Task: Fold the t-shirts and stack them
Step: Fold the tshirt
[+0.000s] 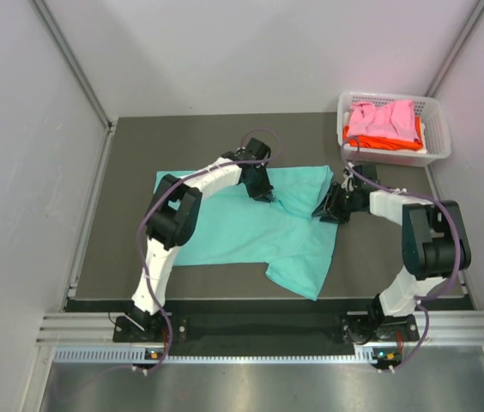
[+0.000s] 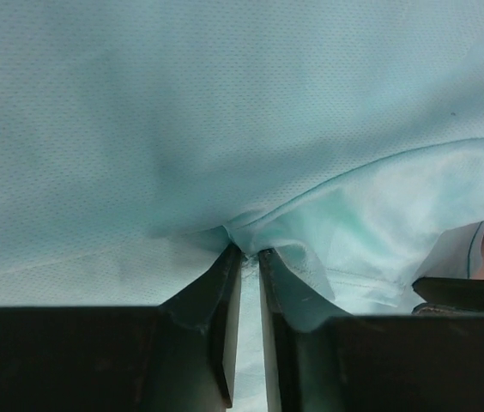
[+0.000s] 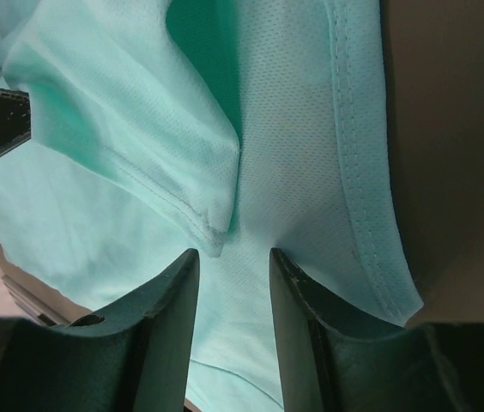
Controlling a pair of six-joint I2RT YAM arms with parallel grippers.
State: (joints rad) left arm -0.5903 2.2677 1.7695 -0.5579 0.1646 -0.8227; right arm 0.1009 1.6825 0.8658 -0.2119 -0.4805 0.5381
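The teal t-shirt (image 1: 242, 232) lies partly spread on the dark table, with its right side bunched and folded over. My left gripper (image 1: 262, 190) is at the shirt's upper middle. In the left wrist view it (image 2: 249, 251) is shut on a pinch of the teal cloth (image 2: 225, 129). My right gripper (image 1: 323, 210) is at the shirt's right edge. In the right wrist view it (image 3: 233, 253) is open, its fingers straddling the teal cloth (image 3: 285, 129) beside a hemmed fold. The pink t-shirt (image 1: 384, 118) and the orange t-shirt (image 1: 379, 142) lie in the basket.
A white lattice basket (image 1: 438, 120) stands at the table's back right corner. Bare dark table (image 1: 122, 206) shows left of the shirt. White walls close the left, back and right sides. A metal rail runs along the near edge.
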